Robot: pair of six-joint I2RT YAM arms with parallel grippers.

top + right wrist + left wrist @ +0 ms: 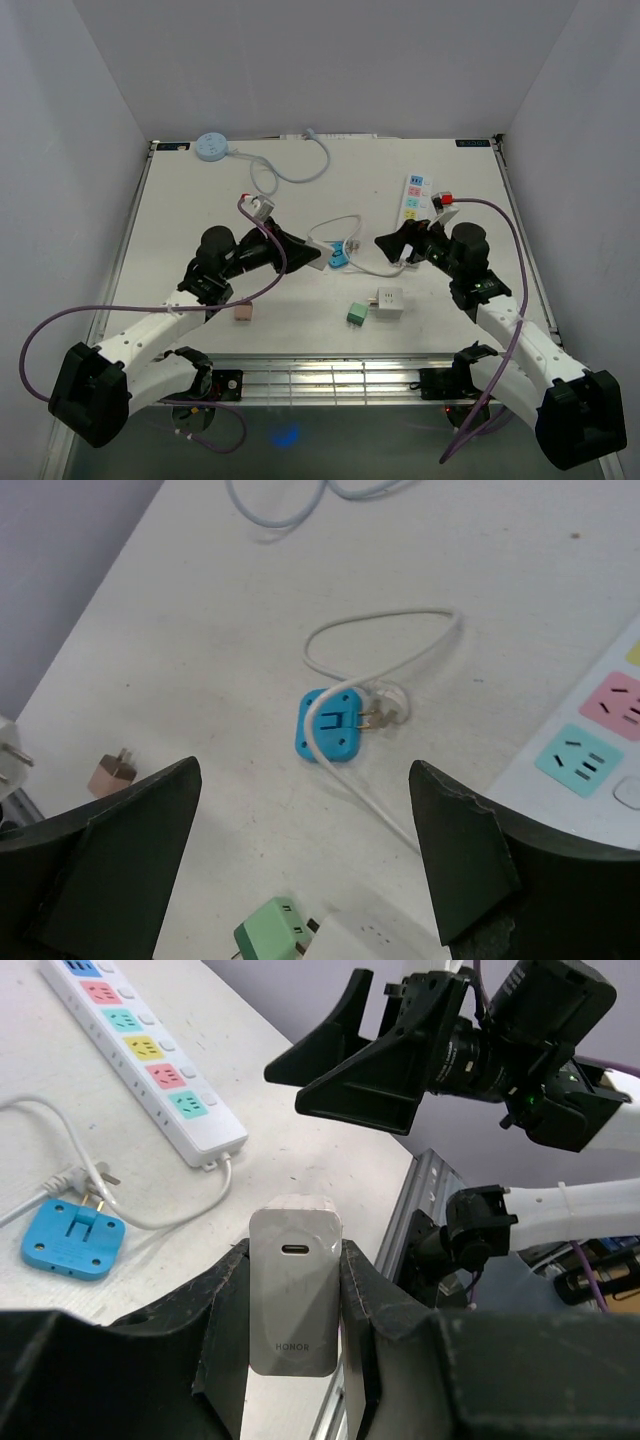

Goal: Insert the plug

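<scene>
Plug: the white charger [293,1325] is in the left gripper [293,1280]. Its small port end faces the wrist camera, and its pins are hidden on the far side.
Where it must go: the power strip [414,197] lies flat on the table [200,200]. It is past the left gripper and off to its right, well apart from the charger.
Strip's long side: it runs away from the arms, a bit slanted.
Nearer arm: the right arm is much closer to the strip, but the left arm has the plug.
Left gripper: partly closed, with a finger pressing each side of the charger.
Right gripper [303,770]: wide open and holding nothing. It hangs to the right of the blue adapter [328,725], by the near end of the strip.
Next move, I think: close the right gripper on the strip's near end while the left gripper holds the charger about where it is.
</scene>
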